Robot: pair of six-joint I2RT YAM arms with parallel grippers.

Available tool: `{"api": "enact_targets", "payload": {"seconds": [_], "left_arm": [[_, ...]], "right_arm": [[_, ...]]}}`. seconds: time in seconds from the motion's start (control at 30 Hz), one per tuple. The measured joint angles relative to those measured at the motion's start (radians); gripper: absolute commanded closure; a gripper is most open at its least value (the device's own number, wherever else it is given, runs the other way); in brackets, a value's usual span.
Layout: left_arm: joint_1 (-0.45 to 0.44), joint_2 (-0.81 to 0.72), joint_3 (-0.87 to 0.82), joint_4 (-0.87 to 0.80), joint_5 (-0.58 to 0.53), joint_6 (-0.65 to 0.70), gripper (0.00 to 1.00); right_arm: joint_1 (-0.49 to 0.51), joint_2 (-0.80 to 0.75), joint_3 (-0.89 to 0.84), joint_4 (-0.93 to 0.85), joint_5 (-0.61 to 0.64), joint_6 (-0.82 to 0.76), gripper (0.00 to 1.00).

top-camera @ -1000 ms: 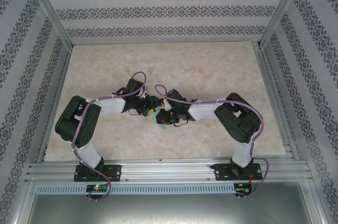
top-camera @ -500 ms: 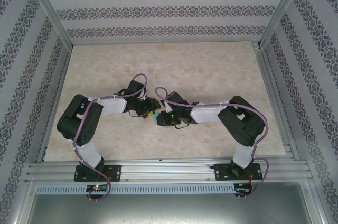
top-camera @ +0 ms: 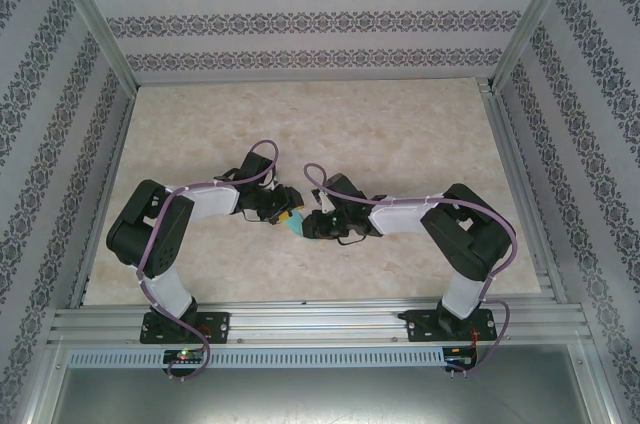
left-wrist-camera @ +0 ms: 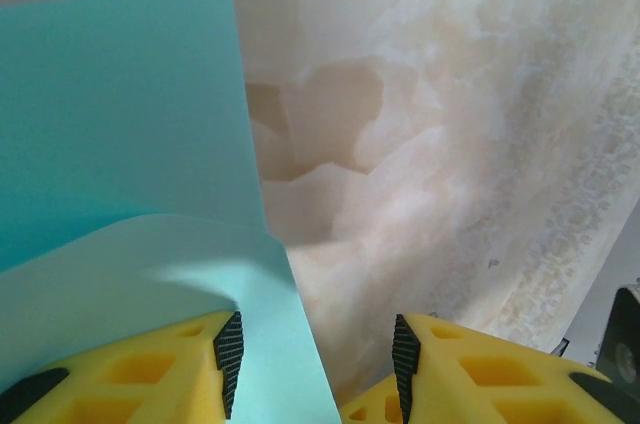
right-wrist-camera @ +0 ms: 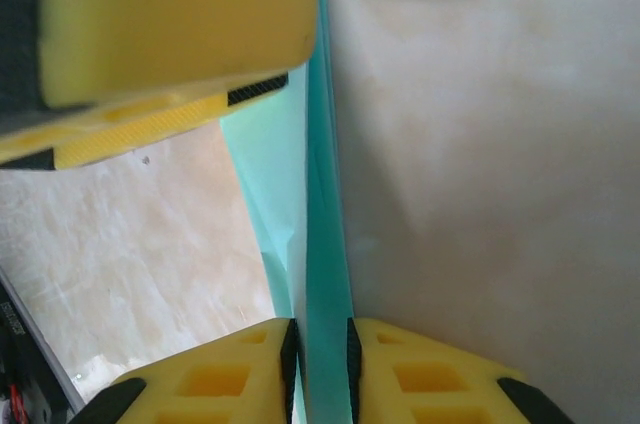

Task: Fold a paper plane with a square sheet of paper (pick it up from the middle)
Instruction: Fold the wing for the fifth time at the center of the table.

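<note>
**K:** End effector status?

**M:** Right end effector (right-wrist-camera: 320, 336): jaws nearly together, with the folded edge of the square sheet of paper (right-wrist-camera: 290, 164) running up between the pads. Can't tell whether they bite or just bracket it. Left end effector (left-wrist-camera: 315, 349): jaws well apart, nothing clamped. The sheet's edge sits just inside one pad, and bare counter (left-wrist-camera: 450, 144) shows through the rest of the gap.

**K:** Where's the sheet overall?

**M:** Mid-counter, between the two wrists, out from both bases in the top view. It's a small turquoise patch there, mostly hidden by the arms. The left wrist view shows two layers: a darker one further out and a paler flap (left-wrist-camera: 150, 274) curling up toward the fingers. The flap isn't lying flat, so I'd say that crease isn't pressed.

**K:** Step?

**M:** My read is mid-fold, somewhere early to middle. No dart shape or pointed nose visible. The right sits on the fold line and the left is placed to work the flap.

**K:** What does the next move need?

**M:** Probably the left closes on the flap, or pushes it down over the line. The right has to stay steady so the sheet doesn't skate. Thin paper will buckle if both arms pull. A left finger (right-wrist-camera: 150, 14) is right beside the sheet in the right wrist view, so collision margin is slim. Approach slowly, then press the crease.
</note>
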Motion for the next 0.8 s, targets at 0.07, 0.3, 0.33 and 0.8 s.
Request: {"api": "enact_targets", "payload": {"seconds": [0.07, 0.3, 0.33, 0.8], "left_arm": [[0.000, 0.000, 0.000, 0.000, -0.001, 0.000, 0.52], [0.000, -0.001, 0.000, -0.003, -0.003, 0.003, 0.52], [0.000, -0.001, 0.000, -0.003, -0.003, 0.004, 0.52], [0.000, -0.001, 0.000, -0.006, -0.003, 0.012, 0.52]], "right_arm": [[0.002, -0.007, -0.010, -0.002, 0.005, -0.019, 0.73], [0.085, -0.087, -0.027, -0.019, 0.160, -0.163, 0.57], [0.104, -0.097, -0.027, -0.017, 0.185, -0.196, 0.57], [0.192, -0.100, -0.027, -0.027, 0.366, -0.441, 0.62]]}}
